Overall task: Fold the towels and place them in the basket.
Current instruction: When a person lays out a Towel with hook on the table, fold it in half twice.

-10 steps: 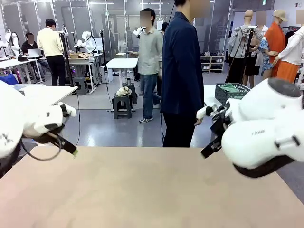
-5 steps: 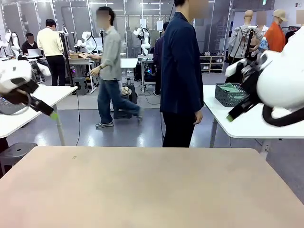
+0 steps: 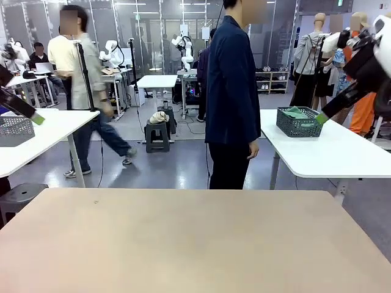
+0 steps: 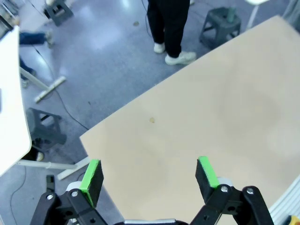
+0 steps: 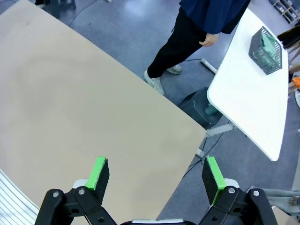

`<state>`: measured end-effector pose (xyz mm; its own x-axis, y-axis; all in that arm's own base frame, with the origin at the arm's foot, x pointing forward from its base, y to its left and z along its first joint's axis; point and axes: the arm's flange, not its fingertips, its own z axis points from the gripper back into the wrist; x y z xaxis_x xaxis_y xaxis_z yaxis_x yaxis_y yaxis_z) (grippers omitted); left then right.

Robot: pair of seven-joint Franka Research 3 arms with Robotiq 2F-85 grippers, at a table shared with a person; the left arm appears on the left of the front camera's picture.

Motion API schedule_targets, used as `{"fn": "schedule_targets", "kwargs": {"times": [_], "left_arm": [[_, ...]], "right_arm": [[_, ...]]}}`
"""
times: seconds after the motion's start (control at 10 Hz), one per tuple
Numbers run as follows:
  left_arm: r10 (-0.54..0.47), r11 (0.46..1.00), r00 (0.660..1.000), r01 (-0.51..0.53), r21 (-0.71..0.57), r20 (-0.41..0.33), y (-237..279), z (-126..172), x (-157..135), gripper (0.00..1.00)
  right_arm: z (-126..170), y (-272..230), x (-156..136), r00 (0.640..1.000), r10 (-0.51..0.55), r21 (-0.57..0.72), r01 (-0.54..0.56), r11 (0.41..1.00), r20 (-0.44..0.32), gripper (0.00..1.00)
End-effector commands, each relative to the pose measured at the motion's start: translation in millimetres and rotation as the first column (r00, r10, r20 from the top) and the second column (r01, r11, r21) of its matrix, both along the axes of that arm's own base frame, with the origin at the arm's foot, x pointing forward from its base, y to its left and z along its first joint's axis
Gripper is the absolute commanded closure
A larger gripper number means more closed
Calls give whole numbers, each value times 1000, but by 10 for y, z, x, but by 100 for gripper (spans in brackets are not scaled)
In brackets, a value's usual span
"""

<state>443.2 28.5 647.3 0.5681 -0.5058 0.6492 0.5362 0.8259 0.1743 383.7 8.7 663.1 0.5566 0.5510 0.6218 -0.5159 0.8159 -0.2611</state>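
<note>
The dark grey basket (image 3: 299, 124) stands on a white side table (image 3: 342, 152) beyond the beige work table (image 3: 183, 244). A green towel (image 3: 296, 113) lies inside it. The right wrist view shows the same basket (image 5: 266, 52) with the green towel (image 5: 270, 43) far off at the upper right. The blue-grey towel is out of view. My left gripper (image 4: 149, 173) hangs open high over the beige table's corner, holding nothing; its tip (image 3: 36, 119) is at the left edge. My right gripper (image 5: 156, 173) is open and empty too, raised at the right (image 3: 322, 118).
A person in a dark jacket (image 3: 233, 91) stands at the far side of the beige table, shoes (image 4: 173, 51) near its edge. Another mesh basket (image 3: 15, 129) sits on a white table at the left. Someone walks past behind (image 3: 91, 91).
Both arms have lifted and swung outward from over the table toward the picture's sides. A passer-by in the background has walked from the middle to the left.
</note>
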Motion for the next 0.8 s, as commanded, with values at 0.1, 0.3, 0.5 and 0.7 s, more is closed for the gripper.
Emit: {"fn": "schedule_targets", "kwargs": {"times": [0.1, 0.3, 0.5, 0.7], "left_arm": [[-52, 999, 997, 52, 3, 49, 355, 495, -360, 0], [-88, 996, 994, 88, 8, 65, 606, 745, -587, 0], [-150, 989, 985, 149, 13, 81, 715, 886, -756, 0], [-217, 976, 974, 217, 12, 72, 616, 961, -868, 0]], "right_arm": [[362, -158, -371, 999, 51, -46, -51, 998, 5, 0], [595, -249, -637, 993, 121, -16, -121, 993, 8, 0], [733, -333, -802, 980, 201, 38, -201, 979, 7, 0], [858, -385, -967, 964, 265, 64, -265, 962, 0, 0]]}}
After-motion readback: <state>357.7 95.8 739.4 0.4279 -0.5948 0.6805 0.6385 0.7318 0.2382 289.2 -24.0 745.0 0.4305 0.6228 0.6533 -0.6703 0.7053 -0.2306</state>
